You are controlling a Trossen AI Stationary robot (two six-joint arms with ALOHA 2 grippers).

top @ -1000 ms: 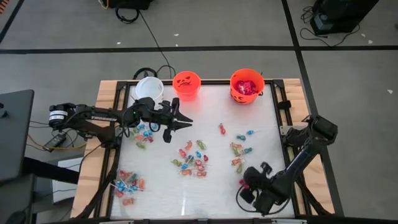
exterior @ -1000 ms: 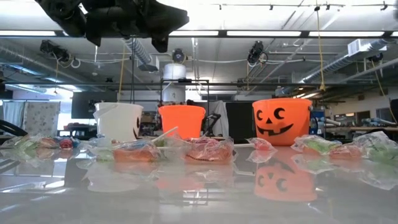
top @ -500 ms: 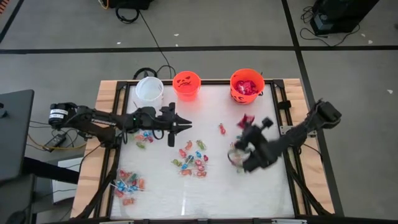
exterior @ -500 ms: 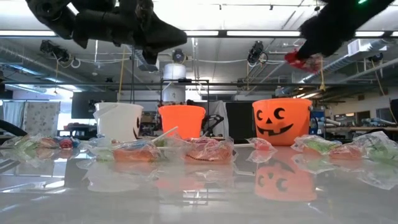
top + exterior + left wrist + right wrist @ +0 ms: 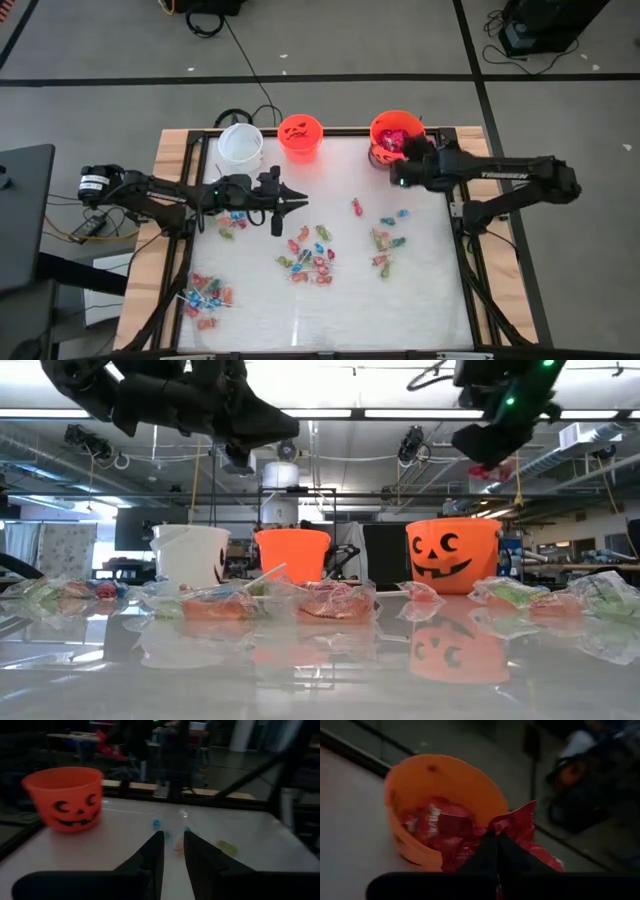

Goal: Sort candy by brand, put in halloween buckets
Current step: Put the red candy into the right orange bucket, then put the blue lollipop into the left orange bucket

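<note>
Pinching a red candy packet point(image 5: 522, 827), right fingers point(image 5: 487, 855) hover over orange bucket point(image 5: 465, 785).

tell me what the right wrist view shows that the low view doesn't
Only the right wrist view: shiny red packets piled inside the larger orange plastic pail, and the right hand shut on a red packet above it. Only the low view: the white pail, the small orange pail, the table's wrapped sweets and the pail's black jack-o'-lantern face. Both show that larger pail and the held packet.
</note>
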